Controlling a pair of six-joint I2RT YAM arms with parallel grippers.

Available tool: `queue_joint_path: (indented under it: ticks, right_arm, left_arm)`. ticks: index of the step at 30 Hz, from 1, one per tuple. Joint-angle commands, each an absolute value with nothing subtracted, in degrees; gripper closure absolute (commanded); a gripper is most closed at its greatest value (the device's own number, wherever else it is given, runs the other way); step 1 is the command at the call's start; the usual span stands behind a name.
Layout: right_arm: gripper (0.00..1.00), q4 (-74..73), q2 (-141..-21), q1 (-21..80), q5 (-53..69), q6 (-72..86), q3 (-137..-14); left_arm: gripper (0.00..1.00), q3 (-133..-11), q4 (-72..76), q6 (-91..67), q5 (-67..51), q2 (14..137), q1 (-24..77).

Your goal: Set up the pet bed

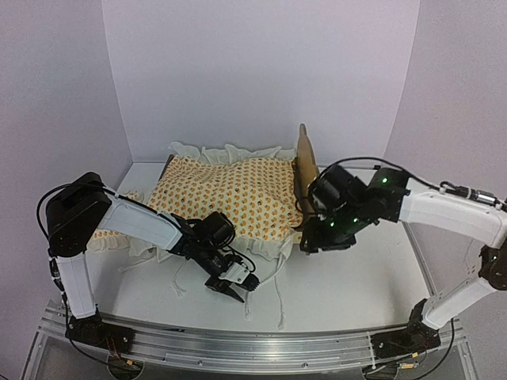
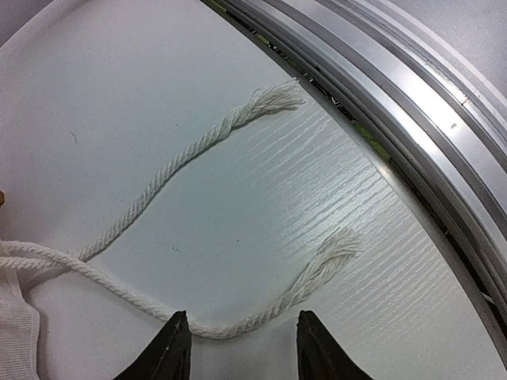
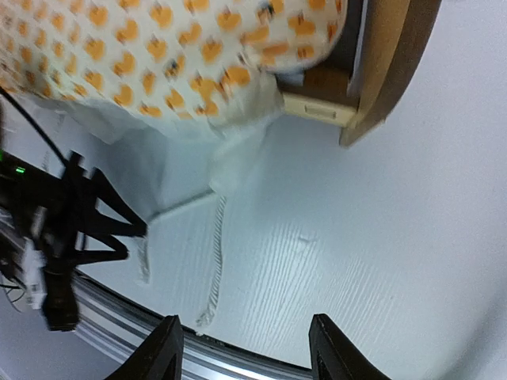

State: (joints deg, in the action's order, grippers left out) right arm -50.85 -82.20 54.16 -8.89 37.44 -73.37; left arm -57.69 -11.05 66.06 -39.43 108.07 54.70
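Both left fingers (image 2: 170, 352) and right fingers (image 3: 158, 352) spread, empty. Tie cord (image 2: 313, 281) lies under the left by the bench's (image 2: 261, 182) front edge - I'd pinch near the bedding (image 1: 230, 194), not the frayed tip.

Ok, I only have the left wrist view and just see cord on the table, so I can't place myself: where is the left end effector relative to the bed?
Observer: The left end effector hovers over the table, just in front of the orange-print bedding's near ruffle.
Operator: Is the bedding laid out?
Observer: Yes, it is spread over the wooden frame, whose headboard stands at the right end.
Operator: And the right arm?
Observer: The right end effector is open and empty, beside the frame's near headboard-end corner.
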Motion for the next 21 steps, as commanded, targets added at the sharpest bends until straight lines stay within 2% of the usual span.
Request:
queue_joint_path:
  ticks: [1,8,11,15,21]
  right_arm:
    - [0.46,-44.25,-85.44,59.73,-9.18,46.29,-68.53]
    - [0.47,-30.28,-93.22,66.12,-1.78,49.51,-63.48]
    - [0.48,-29.88,-98.28,68.67,-1.33,50.05,-63.9]
    - [0.55,-30.1,-102.44,69.86,-3.59,53.45,-62.44]
    - [0.56,-36.3,-101.18,69.87,-8.45,56.1,-61.33]
  left_arm:
    - [0.52,-57.2,-14.26,71.25,-37.93,106.74,54.44]
    - [0.48,-61.09,-23.45,71.85,-38.52,102.59,51.81]
    - [0.49,-67.13,-26.37,63.01,-42.0,102.54,49.69]
    - [0.5,-72.12,-25.03,49.98,-45.12,102.58,47.95]
    - [0.51,-74.12,-25.77,45.33,-47.31,102.07,47.83]
